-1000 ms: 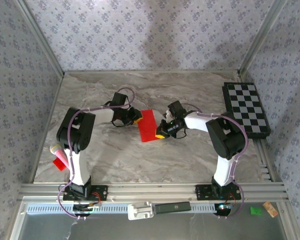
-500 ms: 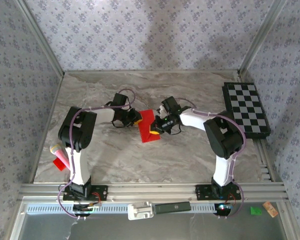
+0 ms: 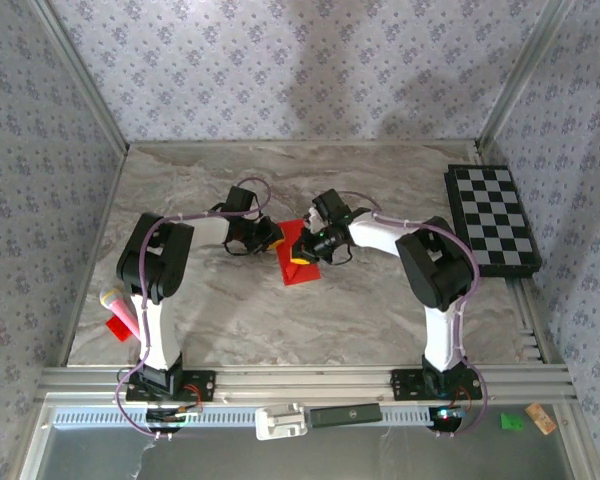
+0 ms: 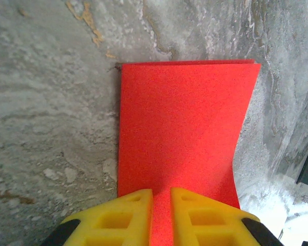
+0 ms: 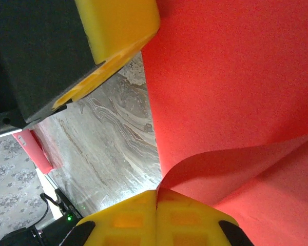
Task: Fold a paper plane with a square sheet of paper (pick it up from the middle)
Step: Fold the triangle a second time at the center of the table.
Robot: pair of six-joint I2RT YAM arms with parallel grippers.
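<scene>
Right now the square sheet of paper (image 3: 293, 272) lies in the middle of the marble table (image 3: 210, 310), between the two arms. It does not look square. It looks folded over once into a long red shape with two layers. That is the only finished fold I can see.

The left gripper (image 4: 160, 212) sits at the bottom of its own view, on the left long edge of the paper. Its yellow fingers are almost together, with a thin strip of red in the gap. I cannot tell if they pinch the paper or just sit over it.

The right gripper (image 5: 157, 197) is at the bottom of its view too. Its jaws are closed tight. A flap of the red paper curls up and runs right into the fingertips, so I think it holds that edge.

I see no point, no wings and no dart shape yet. My guess is the task is near its start, with the nose corners and wing folds all left to do. The chequered board (image 3: 492, 218) lies far off at the right.
</scene>
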